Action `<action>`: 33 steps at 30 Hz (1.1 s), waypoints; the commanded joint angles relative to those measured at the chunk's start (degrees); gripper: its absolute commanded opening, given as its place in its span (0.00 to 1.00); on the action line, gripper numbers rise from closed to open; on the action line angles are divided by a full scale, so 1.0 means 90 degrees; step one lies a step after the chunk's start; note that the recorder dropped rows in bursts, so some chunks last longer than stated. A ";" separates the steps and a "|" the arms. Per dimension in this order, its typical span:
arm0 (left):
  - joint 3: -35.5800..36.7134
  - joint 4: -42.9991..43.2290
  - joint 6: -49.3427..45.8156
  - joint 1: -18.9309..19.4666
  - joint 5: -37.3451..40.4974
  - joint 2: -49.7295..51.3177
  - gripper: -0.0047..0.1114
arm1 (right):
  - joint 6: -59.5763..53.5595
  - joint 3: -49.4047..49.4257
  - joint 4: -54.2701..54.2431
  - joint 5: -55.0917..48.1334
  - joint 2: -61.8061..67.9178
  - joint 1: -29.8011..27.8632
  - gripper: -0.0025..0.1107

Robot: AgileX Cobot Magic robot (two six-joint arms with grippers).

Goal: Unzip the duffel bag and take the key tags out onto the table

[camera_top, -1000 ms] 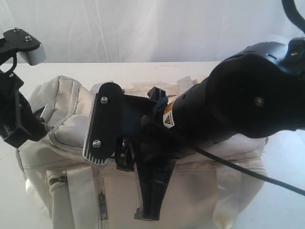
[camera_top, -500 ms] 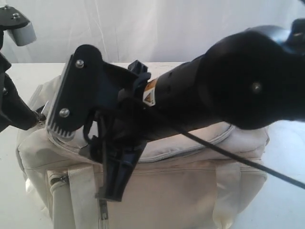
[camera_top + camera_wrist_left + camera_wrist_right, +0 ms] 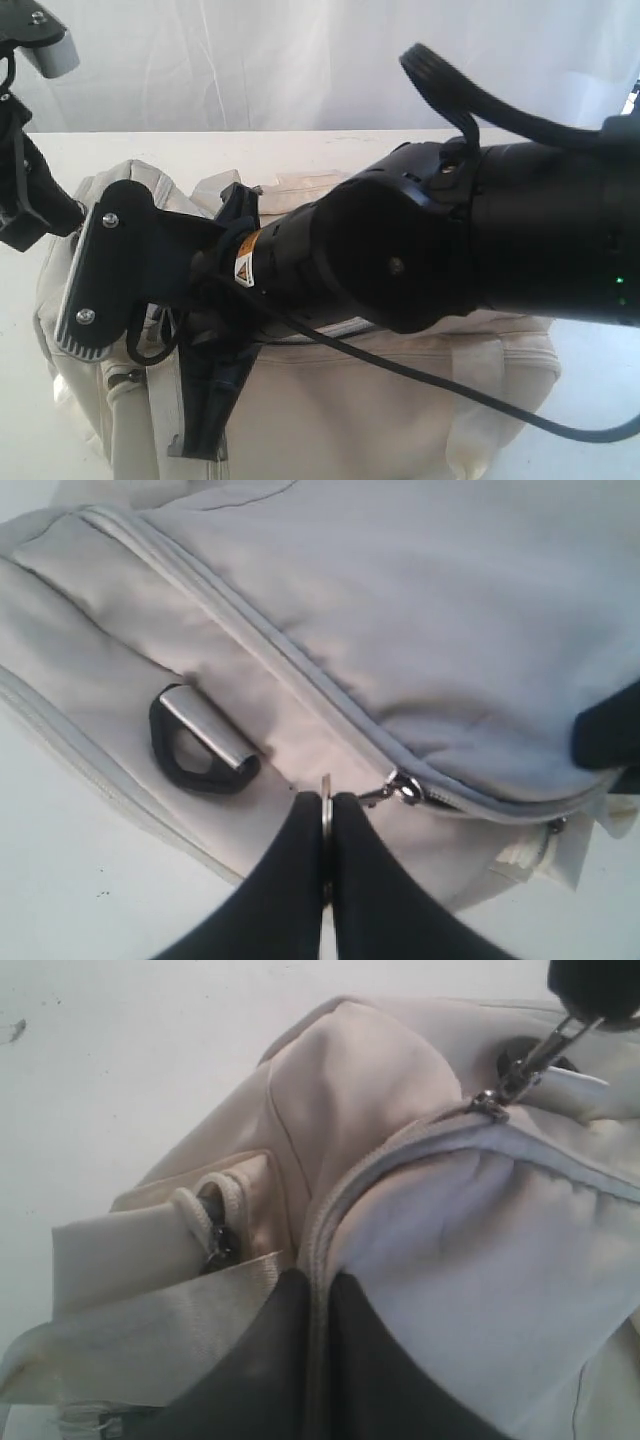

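**Both claws clamped, zip shut: a slip is my worry**

My left gripper (image 3: 326, 812) is closed tight on the thin pull ring (image 3: 325, 784), just beside the slider (image 3: 406, 787). My right gripper (image 3: 318, 1295) is pinched shut on the grey zipper trim (image 3: 322, 1230) of the duffel bag (image 3: 400, 400). The bag lies on the table (image 3: 250, 150), well short of its far edge.

If I pull off the zip's line, I judge the ring could slide free, or the soft bag could drag along.

The key tags are out of sight inside. The exterior view is mostly filled by the right arm (image 3: 480, 240); only the wrist views show either grip.
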State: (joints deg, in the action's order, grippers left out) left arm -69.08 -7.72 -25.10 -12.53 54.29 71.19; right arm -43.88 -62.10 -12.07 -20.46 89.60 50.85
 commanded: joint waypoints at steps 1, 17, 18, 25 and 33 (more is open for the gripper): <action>-0.0031 -0.0031 -0.0020 0.0204 -0.0573 0.0396 0.04 | 0.0030 -0.0019 0.0041 -0.0288 -0.0004 0.0007 0.02; -0.0045 -0.0046 -0.0229 0.0306 -0.4836 0.1972 0.04 | 0.0046 0.0004 0.0041 -0.0477 -0.0004 0.0007 0.02; -0.0045 -0.0046 -0.0215 0.0306 -0.5124 0.2084 0.04 | 0.0043 0.0004 0.0029 -0.0477 -0.0004 0.0007 0.02; -0.0045 -0.0083 -0.0215 0.0306 -0.6032 0.2483 0.05 | 0.0043 0.0004 0.0029 -0.0477 -0.0004 0.0007 0.02; -0.0057 -0.0028 -0.0211 0.0306 -0.5273 0.2297 0.58 | 0.0054 0.0004 0.0029 -0.0477 -0.0004 0.0007 0.02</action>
State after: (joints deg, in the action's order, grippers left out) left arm -69.08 -7.92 -27.11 -9.90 4.08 93.47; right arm -43.88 -62.23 -11.42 -23.22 89.60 50.85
